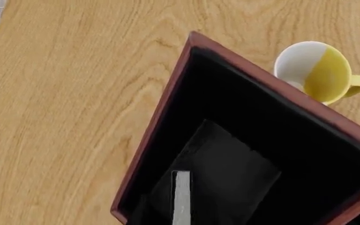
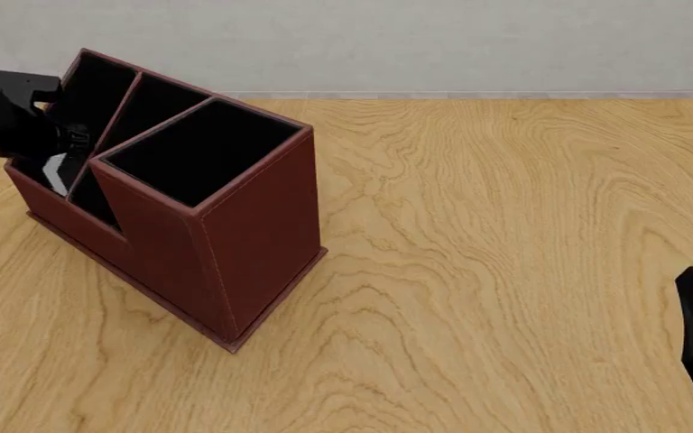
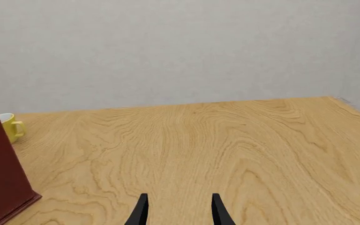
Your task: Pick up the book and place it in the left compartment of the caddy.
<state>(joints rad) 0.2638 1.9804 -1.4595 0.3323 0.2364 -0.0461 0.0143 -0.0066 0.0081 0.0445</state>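
Holding the book (image 2: 55,168) over the left compartment (image 2: 91,90) at upper left, the left gripper (image 2: 46,149) should let go next.

Red-brown caddy (image 2: 226,262) with black lining, black book (image 1: 230,178) with a pale grey page edge, yellow-and-white mug (image 1: 320,70), light wood-grain tabletop (image 2: 503,271), grey wall (image 3: 180,51)
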